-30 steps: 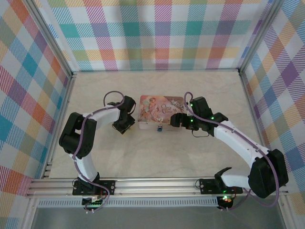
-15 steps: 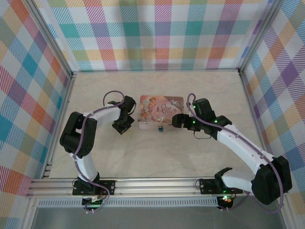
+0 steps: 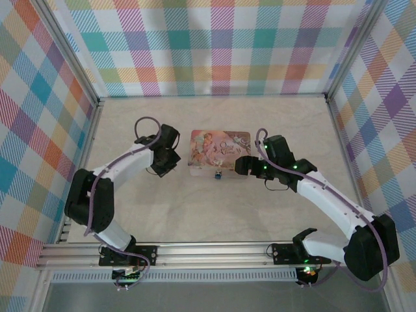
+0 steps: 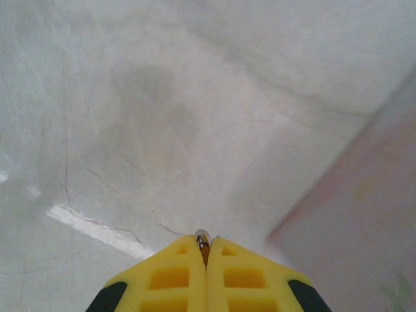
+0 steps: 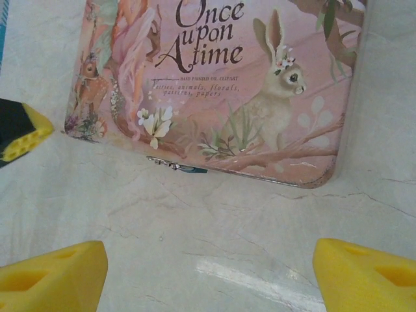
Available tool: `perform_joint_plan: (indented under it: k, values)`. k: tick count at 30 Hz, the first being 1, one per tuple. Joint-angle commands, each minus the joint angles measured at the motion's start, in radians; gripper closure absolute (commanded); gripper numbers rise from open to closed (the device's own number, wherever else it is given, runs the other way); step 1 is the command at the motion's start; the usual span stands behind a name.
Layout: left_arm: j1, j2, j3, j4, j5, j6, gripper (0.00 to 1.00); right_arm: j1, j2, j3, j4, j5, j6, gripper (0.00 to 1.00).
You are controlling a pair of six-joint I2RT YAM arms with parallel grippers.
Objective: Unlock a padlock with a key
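Observation:
The tiny blue padlock hangs at the front edge of the pink tin. In the right wrist view only a sliver of the padlock shows under the tin's rim. My left gripper is just left of the tin, and its yellow fingers are pressed together. The small metal tip of the key pokes out between them, above bare table. My right gripper is at the tin's front right corner, open, with nothing between its fingers.
The tin is a flat lid-printed box reading "Once upon a time". Its blurred pink side lies right of my left gripper. The left gripper's fingertip shows beside the tin's left corner. Plaid walls enclose the marble tabletop.
My left arm has swung its elbow outward, and its gripper has risen a little, beside the tin. The right gripper edged a little to the right, then held still.

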Motion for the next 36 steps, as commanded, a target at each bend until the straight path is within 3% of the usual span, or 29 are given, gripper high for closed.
perform_joint_plan:
  k: [1,7,14,16,19,27,36]
  values:
    - [0.009,-0.054,0.049,-0.033,0.029,0.081,1.0,0.006,-0.032,-0.011,0.035,-0.016,-0.003,0.17]
    - [-0.004,-0.087,0.149,0.01,0.167,0.169,1.0,0.003,-0.075,-0.004,0.088,-0.071,-0.02,0.17]
    - [-0.054,-0.078,0.258,0.155,0.482,0.268,1.0,-0.043,-0.084,0.044,0.146,-0.213,-0.022,0.2]
    - [-0.074,-0.072,0.286,0.185,0.559,0.292,1.0,-0.083,-0.088,0.049,0.182,-0.282,-0.014,0.3]
    - [-0.098,-0.063,0.32,0.214,0.662,0.317,1.0,-0.146,-0.093,0.038,0.271,-0.382,0.03,0.37]
    - [-0.161,-0.018,0.414,0.182,0.85,0.407,1.0,-0.224,-0.086,0.026,0.502,-0.601,0.098,0.56]
    - [-0.199,0.014,0.463,0.121,0.944,0.493,1.0,-0.23,-0.082,0.034,0.594,-0.72,0.122,0.57]
